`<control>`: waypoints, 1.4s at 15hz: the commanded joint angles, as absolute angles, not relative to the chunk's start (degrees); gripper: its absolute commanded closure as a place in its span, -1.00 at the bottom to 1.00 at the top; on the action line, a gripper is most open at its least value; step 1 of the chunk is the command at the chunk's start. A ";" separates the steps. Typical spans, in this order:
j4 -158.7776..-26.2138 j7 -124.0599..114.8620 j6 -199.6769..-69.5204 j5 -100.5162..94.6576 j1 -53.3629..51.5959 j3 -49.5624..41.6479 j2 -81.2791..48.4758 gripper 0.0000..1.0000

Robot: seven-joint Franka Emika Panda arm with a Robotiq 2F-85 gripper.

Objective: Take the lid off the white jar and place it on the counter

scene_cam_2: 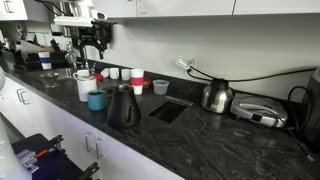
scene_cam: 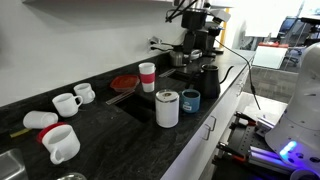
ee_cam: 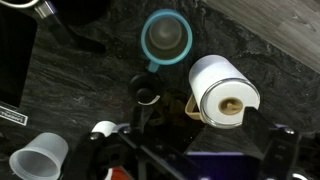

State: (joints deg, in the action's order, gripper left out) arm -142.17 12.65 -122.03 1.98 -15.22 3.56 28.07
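The white jar (scene_cam: 167,110) stands upright on the black counter (scene_cam: 110,135) near its front edge, next to a rectangular opening in the counter. The greyish lid (scene_cam: 167,96) sits on top of it. The jar also shows in an exterior view (scene_cam_2: 84,88) and in the wrist view (ee_cam: 215,80), where the lid (ee_cam: 228,103) faces the camera. My gripper (scene_cam: 190,18) hangs high above the counter, well clear of the jar. It is open and empty. It also shows in an exterior view (scene_cam_2: 92,42) and in the wrist view (ee_cam: 205,145).
A small blue cup (scene_cam: 190,100) stands beside the jar. A black kettle (scene_cam: 207,78), a white cup with a red band (scene_cam: 147,76), a red plate (scene_cam: 124,83) and white mugs (scene_cam: 67,103) stand around the opening and along the counter. A silver kettle (scene_cam_2: 215,95) stands further along.
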 commanded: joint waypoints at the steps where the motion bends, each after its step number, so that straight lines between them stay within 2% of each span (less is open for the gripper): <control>1: -134.80 16.46 -120.87 4.34 -15.96 4.29 18.85 -1.00; 5: -129.22 23.50 -118.82 9.47 -17.29 4.83 13.91 -1.00; 14: -130.61 22.31 -120.38 8.11 -16.55 6.38 14.50 -1.00; 21: -129.97 39.69 -117.12 13.52 -19.67 6.40 13.79 -1.00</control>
